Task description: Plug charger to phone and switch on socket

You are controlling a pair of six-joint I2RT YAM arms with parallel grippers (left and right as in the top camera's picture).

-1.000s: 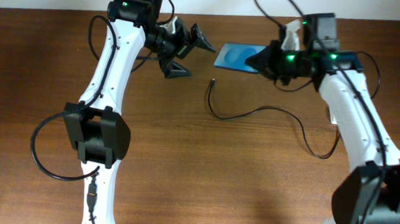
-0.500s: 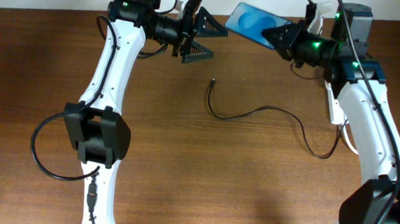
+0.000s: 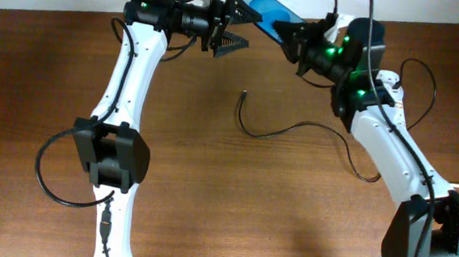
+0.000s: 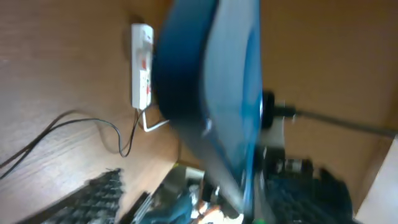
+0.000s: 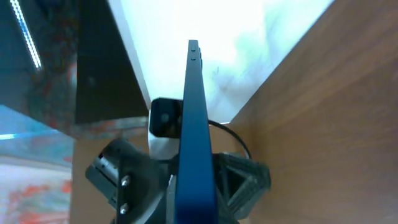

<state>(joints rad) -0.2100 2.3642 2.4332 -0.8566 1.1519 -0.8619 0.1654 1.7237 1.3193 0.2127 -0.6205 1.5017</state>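
Even light, blurred left-wrist view

Seen from above, the left gripper (image 3: 251, 30), fingers spread, and the right gripper (image 3: 289, 35), clamped on the tilted phone (image 3: 264, 5), crowd together at the far edge of the table (image 3: 19, 130). The thin black charger (image 3: 294, 126) loops across the middle toward the right arm. Open wood lies left of the left arm and between the arms near the front.

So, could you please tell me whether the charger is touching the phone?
Apart. The overhead view shows the charger lying on the table, bare wood between its tip and the phone in the right gripper.
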